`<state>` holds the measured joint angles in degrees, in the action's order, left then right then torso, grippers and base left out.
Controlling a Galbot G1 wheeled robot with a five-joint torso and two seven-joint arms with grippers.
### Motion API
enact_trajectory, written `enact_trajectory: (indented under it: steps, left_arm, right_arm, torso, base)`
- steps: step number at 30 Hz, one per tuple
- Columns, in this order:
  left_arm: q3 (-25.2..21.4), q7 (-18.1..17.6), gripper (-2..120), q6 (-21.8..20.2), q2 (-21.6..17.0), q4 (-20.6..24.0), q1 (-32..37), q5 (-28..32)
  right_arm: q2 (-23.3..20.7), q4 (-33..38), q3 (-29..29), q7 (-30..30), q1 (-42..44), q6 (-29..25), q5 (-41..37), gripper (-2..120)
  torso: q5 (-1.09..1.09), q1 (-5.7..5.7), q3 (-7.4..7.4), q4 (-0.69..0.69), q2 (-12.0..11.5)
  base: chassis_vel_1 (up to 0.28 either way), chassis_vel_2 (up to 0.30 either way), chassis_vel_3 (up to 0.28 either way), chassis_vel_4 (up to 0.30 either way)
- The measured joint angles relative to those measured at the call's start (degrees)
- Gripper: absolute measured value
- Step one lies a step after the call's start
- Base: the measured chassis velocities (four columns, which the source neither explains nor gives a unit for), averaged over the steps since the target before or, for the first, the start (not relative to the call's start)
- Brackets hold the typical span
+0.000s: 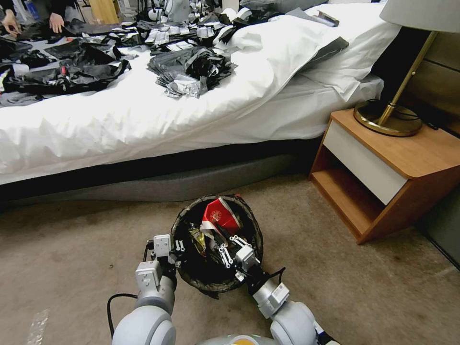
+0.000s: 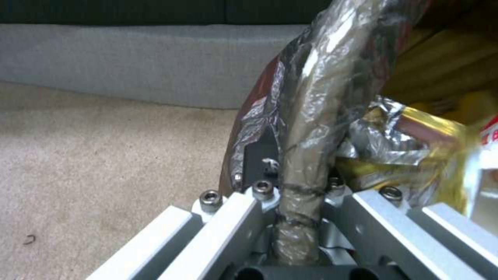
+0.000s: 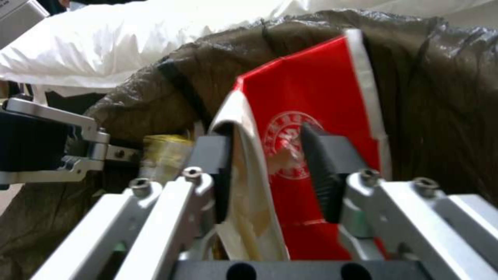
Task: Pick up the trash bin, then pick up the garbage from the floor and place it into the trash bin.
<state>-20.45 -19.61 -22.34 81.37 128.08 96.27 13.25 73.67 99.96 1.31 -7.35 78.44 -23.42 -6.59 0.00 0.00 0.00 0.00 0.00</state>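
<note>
Right gripper, lower centre, opens at crushed red-and-white paper cup over bag-lined round trash bin, which left gripper clamps by its rim.

Bed — nightstand, lamp

My left gripper is clamped on the bin rim; my right gripper, reaching inside, has its jaws around a red paper cup.

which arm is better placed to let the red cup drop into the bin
Right. The right gripper sits over the bin's mouth with the red cup between its fingers. The left gripper is clamped on the bin's bagged rim, holding it.
</note>
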Motion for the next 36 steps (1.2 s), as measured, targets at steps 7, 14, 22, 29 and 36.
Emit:
enact_trajectory:
  steps: [7,14,22,29,36]
  left_arm:
    - [0.1,0.0,0,0.0,0.1,0.0,-0.1,0.0]
    - [0.1,0.0,0,0.1,0.0,-0.1,-0.3,0.0]
    - [-0.2,0.0,0,0.0,-0.1,-1.2,-0.7,0.1]
    - [-0.3,0.1,0,0.0,-0.1,-2.7,-1.1,0.0]
    - [-0.1,0.0,0,-0.1,0.0,-2.5,-1.0,-0.1]
  right_arm:
    - [0.3,0.5,0.3,0.0,0.3,0.0,0.2,61]
    - [0.3,1.0,0.4,-0.1,0.3,0.0,0.8,86]
    - [-0.2,6.2,-0.1,-1.1,1.3,-3.2,4.1,100]
    - [-0.4,16.1,-2.5,-1.3,2.8,-3.9,5.1,100]
    - [-1.8,18.6,-4.0,0.2,3.9,-1.3,4.7,100]
  torso:
    - [0.00,0.00,0.00,0.00,0.0]
    - [0.00,0.00,0.00,0.00,0.0]
    - [0.00,0.00,0.00,0.00,0.0]
    - [0.00,0.00,0.00,0.00,0.0]
    - [0.00,0.00,0.00,0.00,0.0]
  base:
    - [0.000,0.000,0.000,0.000]
    - [0.000,0.000,0.000,0.000]
    - [0.000,0.000,0.000,0.000]
    - [0.000,0.000,0.000,0.000]
    - [0.000,0.000,0.000,0.000]
